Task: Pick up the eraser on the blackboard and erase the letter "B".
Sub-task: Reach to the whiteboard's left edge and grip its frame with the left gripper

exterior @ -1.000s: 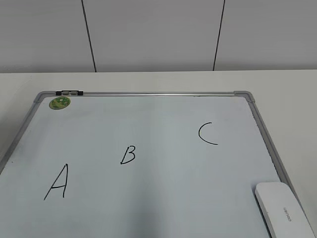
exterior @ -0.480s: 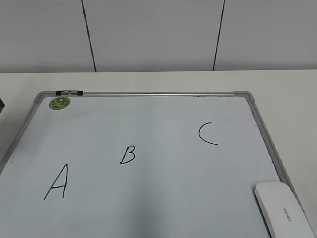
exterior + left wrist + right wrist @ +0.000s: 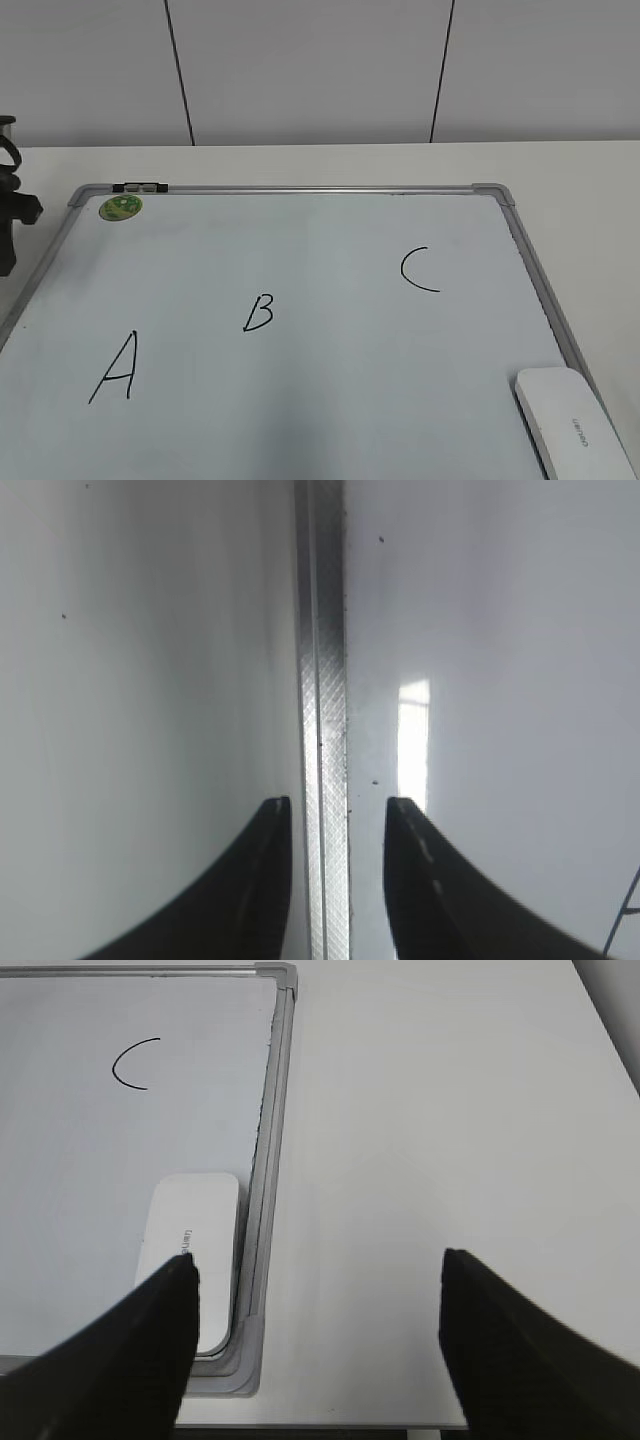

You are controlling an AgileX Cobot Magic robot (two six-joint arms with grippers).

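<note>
The whiteboard [image 3: 320,188] lies flat on the table. The small black letter "B" [image 3: 258,312] is near its middle-left. The white eraser [image 3: 573,425] lies on the board's near right corner and also shows in the right wrist view [image 3: 190,1260]. My right gripper [image 3: 318,1265] is wide open and empty over bare table, just right of the board's frame; its left finger overlaps the eraser. It is out of the exterior view. My left gripper [image 3: 335,805] is slightly open and empty, straddling the board's left frame rail [image 3: 325,680]. The left arm [image 3: 10,200] shows at the left edge.
A larger "A" [image 3: 115,368] is left of the "B" and a "C" [image 3: 418,270] is to its right. A green sticker [image 3: 120,207] and a dark clip [image 3: 140,187] mark the far left corner. The white table [image 3: 450,1110] extends right of the board.
The left arm has come into the exterior view at the left edge, lowering beside the board. The eraser, board and letters have not moved.
</note>
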